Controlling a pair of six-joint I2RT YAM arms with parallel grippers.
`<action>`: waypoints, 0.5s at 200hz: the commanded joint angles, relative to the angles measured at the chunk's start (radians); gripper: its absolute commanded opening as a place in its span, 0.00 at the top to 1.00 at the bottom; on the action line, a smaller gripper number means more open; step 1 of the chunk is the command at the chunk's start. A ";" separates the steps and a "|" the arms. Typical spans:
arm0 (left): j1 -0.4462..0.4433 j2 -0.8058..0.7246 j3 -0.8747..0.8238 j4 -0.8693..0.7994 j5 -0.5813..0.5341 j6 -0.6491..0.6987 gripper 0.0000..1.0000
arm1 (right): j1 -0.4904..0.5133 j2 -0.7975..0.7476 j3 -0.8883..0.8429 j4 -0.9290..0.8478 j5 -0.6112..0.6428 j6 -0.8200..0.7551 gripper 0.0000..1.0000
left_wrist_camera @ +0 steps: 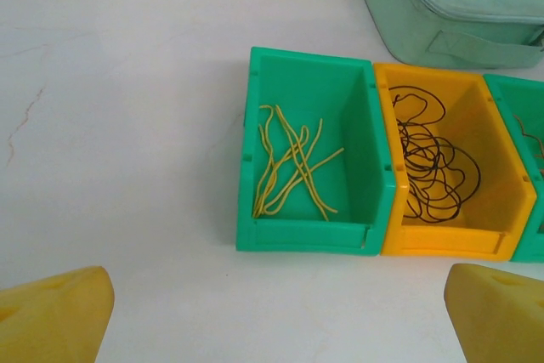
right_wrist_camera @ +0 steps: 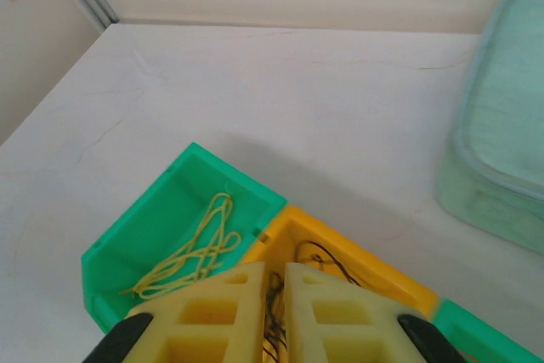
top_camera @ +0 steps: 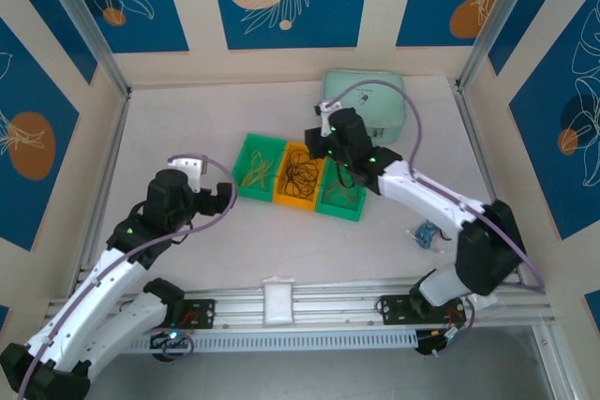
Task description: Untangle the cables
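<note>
right wrist: right gripper nearly closed over black cables.

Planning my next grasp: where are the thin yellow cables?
In the left wrist view, the thin yellow wiry cables lie in the leftmost green plastic bin, beside the yellow plastic bin of black cables.
</note>
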 commanded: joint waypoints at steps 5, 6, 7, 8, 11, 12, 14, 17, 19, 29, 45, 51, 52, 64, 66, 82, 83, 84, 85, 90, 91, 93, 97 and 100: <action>0.007 0.018 -0.018 0.111 -0.025 0.034 0.01 | -0.027 -0.141 -0.094 -0.082 0.043 -0.032 0.82; 0.007 0.018 -0.019 0.116 -0.025 0.033 0.01 | -0.029 -0.146 -0.096 -0.086 0.046 -0.033 0.82; 0.007 0.019 -0.021 0.121 -0.026 0.033 0.01 | -0.031 -0.151 -0.100 -0.089 0.046 -0.034 0.82; 0.007 0.019 -0.023 0.126 -0.028 0.033 0.01 | -0.033 -0.156 -0.102 -0.093 0.048 -0.034 0.82; 0.007 0.020 -0.029 0.140 -0.032 0.030 0.01 | -0.037 -0.171 -0.110 -0.105 0.051 -0.033 0.81; 0.007 0.020 -0.031 0.144 -0.033 0.030 0.01 | -0.039 -0.175 -0.112 -0.110 0.053 -0.033 0.81; 0.007 0.020 -0.036 0.153 -0.037 0.029 0.01 | -0.042 -0.185 -0.116 -0.121 0.056 -0.032 0.81; 0.007 0.019 -0.042 0.168 -0.042 0.025 0.01 | -0.048 -0.197 -0.122 -0.135 0.059 -0.030 0.80; 0.007 0.019 -0.046 0.177 -0.046 0.022 0.01 | -0.052 -0.205 -0.125 -0.145 0.060 -0.028 0.81; 0.007 0.019 -0.073 0.231 -0.069 0.008 0.01 | -0.074 -0.243 -0.139 -0.196 0.057 -0.020 0.80; 0.008 0.018 -0.117 0.323 -0.097 0.008 0.00 | -0.114 -0.295 -0.172 -0.256 0.037 -0.004 0.80; 0.007 0.019 -0.130 0.354 -0.101 0.018 0.01 | -0.129 -0.314 -0.189 -0.265 0.017 -0.004 0.80; 0.007 0.018 -0.132 0.358 -0.102 0.021 0.01 | -0.130 -0.318 -0.192 -0.266 0.014 -0.003 0.80; 0.007 0.019 -0.152 0.416 -0.106 0.050 0.00 | -0.152 -0.356 -0.233 -0.265 -0.019 -0.002 0.81; 0.008 0.018 -0.156 0.426 -0.108 0.055 0.00 | -0.153 -0.362 -0.238 -0.264 -0.022 0.000 0.81; 0.008 0.026 -0.176 0.496 -0.145 0.107 0.01 | -0.177 -0.406 -0.282 -0.262 -0.048 0.006 0.80; 0.009 0.027 -0.177 0.498 -0.150 0.111 0.01 | -0.178 -0.408 -0.285 -0.262 -0.051 0.007 0.80; 0.010 0.028 -0.177 0.503 -0.154 0.116 0.01 | -0.179 -0.410 -0.286 -0.262 -0.052 0.008 0.80; 0.011 0.028 -0.178 0.506 -0.159 0.120 0.00 | -0.180 -0.412 -0.288 -0.262 -0.052 0.007 0.80; 0.011 0.039 -0.177 0.519 -0.182 0.140 0.01 | -0.186 -0.423 -0.298 -0.262 -0.056 0.007 0.80; 0.011 0.042 -0.177 0.521 -0.187 0.145 0.01 | -0.187 -0.424 -0.300 -0.262 -0.057 0.007 0.80; 0.013 0.048 -0.177 0.524 -0.198 0.154 0.00 | -0.188 -0.428 -0.302 -0.262 -0.059 0.008 0.80; 0.016 0.059 -0.174 0.531 -0.220 0.173 0.01 | -0.191 -0.435 -0.309 -0.260 -0.062 0.009 0.80; 0.019 0.069 -0.171 0.538 -0.234 0.188 0.01 | -0.192 -0.441 -0.314 -0.259 -0.064 0.009 0.80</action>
